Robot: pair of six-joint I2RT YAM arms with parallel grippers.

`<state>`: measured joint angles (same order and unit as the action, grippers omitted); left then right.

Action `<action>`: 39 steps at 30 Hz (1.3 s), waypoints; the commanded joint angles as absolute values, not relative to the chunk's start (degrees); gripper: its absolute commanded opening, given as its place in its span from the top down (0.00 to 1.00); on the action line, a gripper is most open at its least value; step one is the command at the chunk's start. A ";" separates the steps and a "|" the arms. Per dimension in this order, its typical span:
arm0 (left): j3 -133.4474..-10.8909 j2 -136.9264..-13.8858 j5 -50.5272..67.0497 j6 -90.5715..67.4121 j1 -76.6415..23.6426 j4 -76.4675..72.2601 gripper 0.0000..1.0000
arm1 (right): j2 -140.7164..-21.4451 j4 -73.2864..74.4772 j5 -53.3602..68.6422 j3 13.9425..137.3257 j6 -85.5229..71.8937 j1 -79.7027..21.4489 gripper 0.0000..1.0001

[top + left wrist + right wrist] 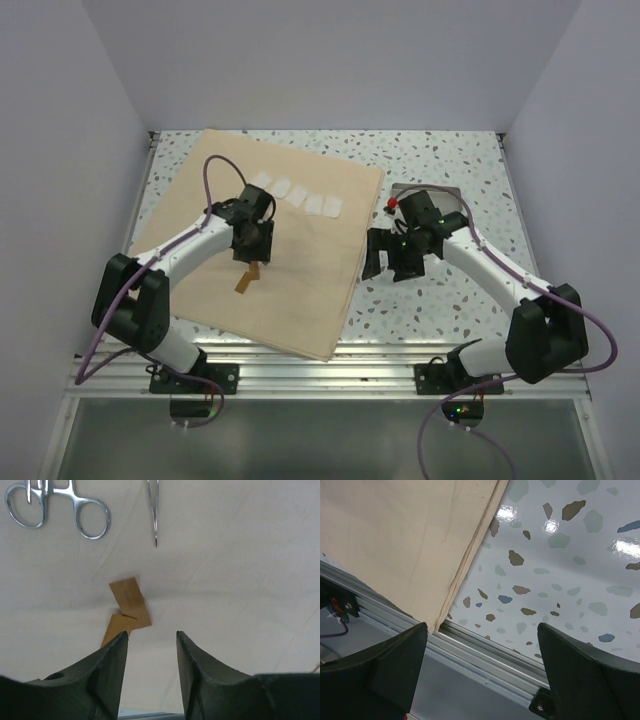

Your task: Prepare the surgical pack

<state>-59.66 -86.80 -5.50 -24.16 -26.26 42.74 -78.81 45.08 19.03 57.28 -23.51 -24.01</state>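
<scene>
Sheet [300,290]: spread on the left half of the counter [450,300]; gauze [298,196] in a row near its far edge, forceps [75,510] lying on it.
Left claw [151,636]: partly open and empty, over the sheet's middle; a brown strip [129,605] lies just beyond one finger.
Right claw [482,625]: wide open and empty, just right of the sheet's edge.
Risk: the left claw may pinch cloth along with the strip (it looks slack there) and drag the gauze askew.
Hidden: the tray [448,192] is mostly under the right arm; the forceps are cut off.

Flat tan sheet [310,270], gauze squares [297,195] atop
</scene>
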 commanded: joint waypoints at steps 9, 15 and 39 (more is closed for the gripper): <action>-75.66 -102.82 -0.71 -19.78 -21.89 34.90 0.58 | -79.72 47.28 19.43 59.06 -20.48 -24.08 0.04; -80.94 -110.30 -0.26 -19.51 -19.51 34.54 0.67 | -80.16 48.16 19.07 60.03 -20.48 -24.17 0.04; -81.65 -113.39 2.29 -17.31 -17.93 34.37 0.79 | -86.57 46.58 20.74 66.80 -22.23 -24.08 0.04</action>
